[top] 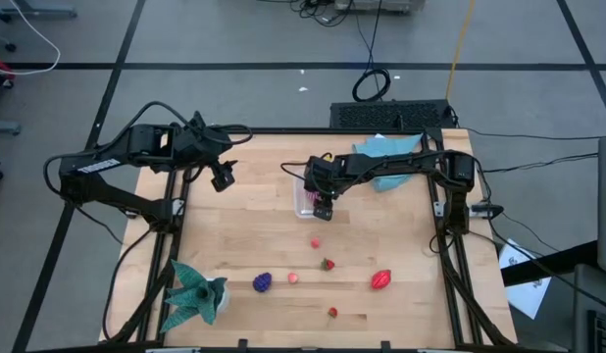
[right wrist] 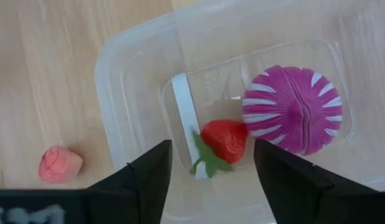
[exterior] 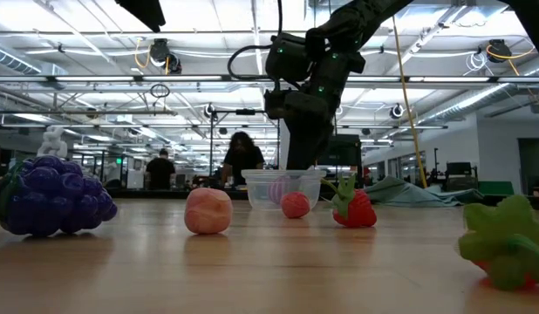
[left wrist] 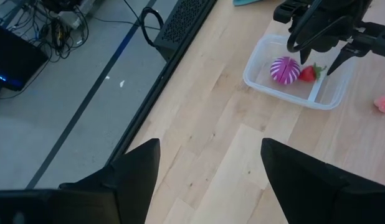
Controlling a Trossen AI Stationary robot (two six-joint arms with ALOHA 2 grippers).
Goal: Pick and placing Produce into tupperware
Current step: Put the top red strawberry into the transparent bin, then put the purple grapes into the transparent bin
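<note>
The tupperware [right wrist: 127, 93] sits toward the far middle of the worktop [top: 244, 235], and already holds two pieces of produce side by side: a small red strawberry [right wrist: 223, 140] and a pink-and-white striped fruit [right wrist: 295, 109]. The right gripper [right wrist: 211, 180] hangs directly above the tub with its fingers spread and nothing between them; the strawberry lies just beneath the gap, apparently free on the tub floor. Outside, a pink fruit [top: 316, 242] lies just beside the tub on the near side, with a second strawberry [top: 328, 263], the oval red fruit [top: 381, 280], another pink piece [top: 292, 277] and purple grapes [top: 263, 282] farther toward the near edge. The right arm looks nearer to these. The left gripper [left wrist: 208, 180] waits over the far left of the worktop, fingers spread, empty.
</note>
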